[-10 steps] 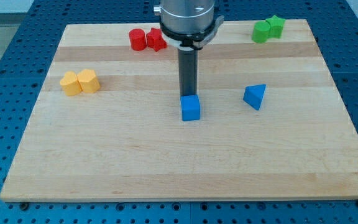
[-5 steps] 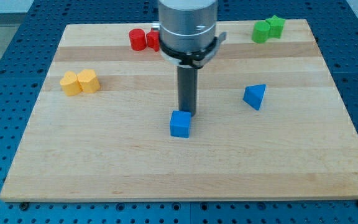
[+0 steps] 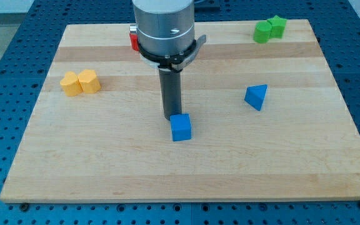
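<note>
Wooden surface (image 3: pixel 105 162) sat on blue pegboard. My tip (image 3: pixel 170 117) slid toward view's left, stayed touching blue cube (image 3: pixel 180 127) at its upper left. Cube barely moved since half second before. No end effector jaws; plain rod.

my tip (image 3: pixel 170 117) touching cube (image 3: pixel 180 127) upper-left, triangular block (image 3: pixel 256 97) to view's right

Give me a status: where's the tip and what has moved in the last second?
Moved: the blue cube has slid toward the view's bottom left. In hand: my tip sits at the cube's upper left edge, apparently touching. Untouched: the blue triangular block, the two yellow blocks and the two green blocks sit as before. The red blocks are mostly hidden behind the arm.
</note>
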Available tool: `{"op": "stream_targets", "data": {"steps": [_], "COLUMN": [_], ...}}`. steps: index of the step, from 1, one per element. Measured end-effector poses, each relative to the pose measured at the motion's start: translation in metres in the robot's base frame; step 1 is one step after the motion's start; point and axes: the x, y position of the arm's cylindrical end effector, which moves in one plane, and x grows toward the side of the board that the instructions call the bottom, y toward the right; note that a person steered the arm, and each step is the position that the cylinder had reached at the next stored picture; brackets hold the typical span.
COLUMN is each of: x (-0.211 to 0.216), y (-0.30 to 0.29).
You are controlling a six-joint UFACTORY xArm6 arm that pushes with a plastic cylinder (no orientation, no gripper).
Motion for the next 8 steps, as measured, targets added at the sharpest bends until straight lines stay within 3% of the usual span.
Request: {"op": "stream_targets", "data": {"steps": [5, 8], "x": [0.017, 0.055], "y": [0.023, 0.023]}}
